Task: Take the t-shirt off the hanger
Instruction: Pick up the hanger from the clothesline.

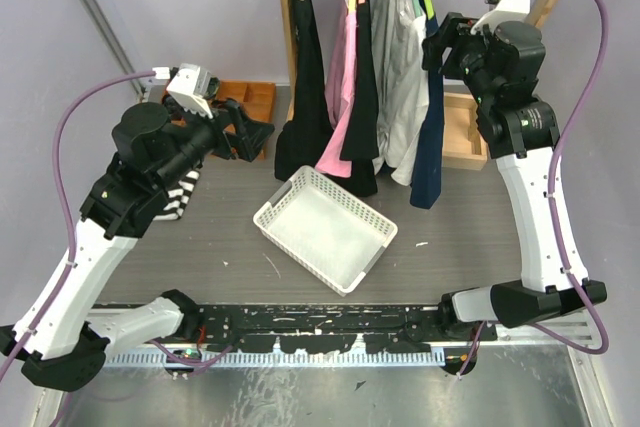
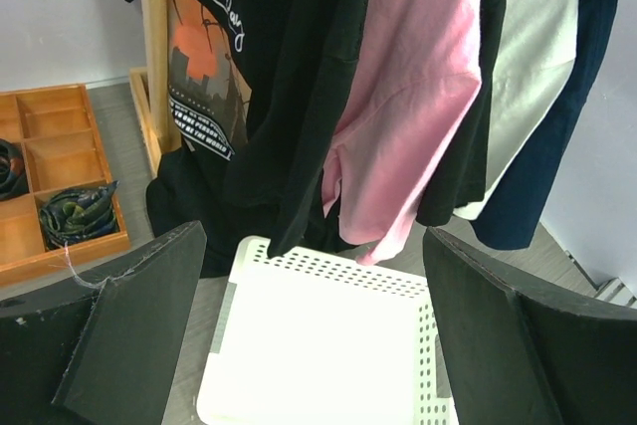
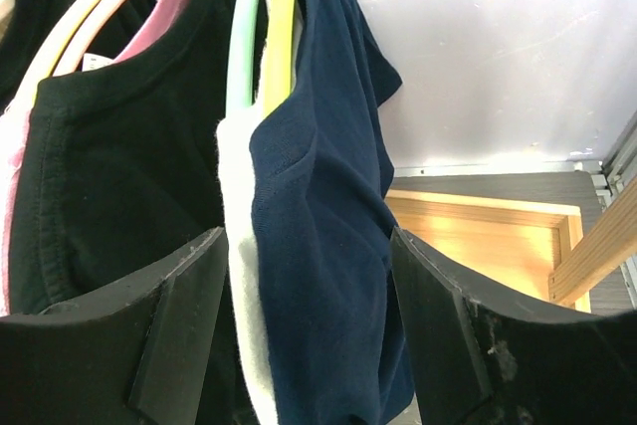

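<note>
I hold the right gripper [image 3: 307, 246] spread around the far-right navy t-shirt [image 3: 328, 146]; pinching comes next. The left gripper [image 2: 314, 236] gapes.

The grey table [image 1: 460, 237] has a white basket [image 1: 325, 229] lying in its middle. A wooden tray [image 1: 255, 99] sits at 10 o'clock and a second wooden tray [image 1: 462, 132] at 2 o'clock. A striped cloth [image 1: 180, 195] lies at 9 o'clock.
</note>
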`<state>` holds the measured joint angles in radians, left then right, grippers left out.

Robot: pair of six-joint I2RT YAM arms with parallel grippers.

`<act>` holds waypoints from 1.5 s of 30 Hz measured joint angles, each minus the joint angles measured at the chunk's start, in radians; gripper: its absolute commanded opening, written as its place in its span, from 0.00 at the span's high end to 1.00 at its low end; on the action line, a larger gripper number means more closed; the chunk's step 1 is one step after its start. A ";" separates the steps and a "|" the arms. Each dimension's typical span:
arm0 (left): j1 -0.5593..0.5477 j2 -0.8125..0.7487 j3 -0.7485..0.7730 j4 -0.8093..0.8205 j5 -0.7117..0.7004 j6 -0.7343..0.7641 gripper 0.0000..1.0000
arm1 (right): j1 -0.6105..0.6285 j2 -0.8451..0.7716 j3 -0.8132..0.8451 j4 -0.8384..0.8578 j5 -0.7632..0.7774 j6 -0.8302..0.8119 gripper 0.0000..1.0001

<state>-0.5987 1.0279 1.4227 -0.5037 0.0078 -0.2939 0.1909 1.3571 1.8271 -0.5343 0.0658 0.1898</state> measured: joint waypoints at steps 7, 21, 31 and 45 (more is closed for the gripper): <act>-0.001 -0.003 0.001 0.000 0.000 0.006 0.02 | 0.000 0.005 0.000 -0.008 0.040 -0.003 0.30; -0.001 -0.003 0.002 0.000 0.000 0.010 0.02 | 0.000 0.064 0.004 -0.023 0.090 -0.007 0.34; -0.004 -0.003 0.002 0.000 0.000 0.010 0.02 | 0.000 0.116 0.063 -0.028 0.090 -0.027 0.37; -0.017 0.008 0.002 -0.004 0.003 0.009 0.02 | 0.000 0.173 0.159 -0.028 0.090 -0.067 0.58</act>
<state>-0.6155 1.0359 1.4246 -0.5079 0.0109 -0.2848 0.1905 1.5303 1.9862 -0.5621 0.1558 0.1226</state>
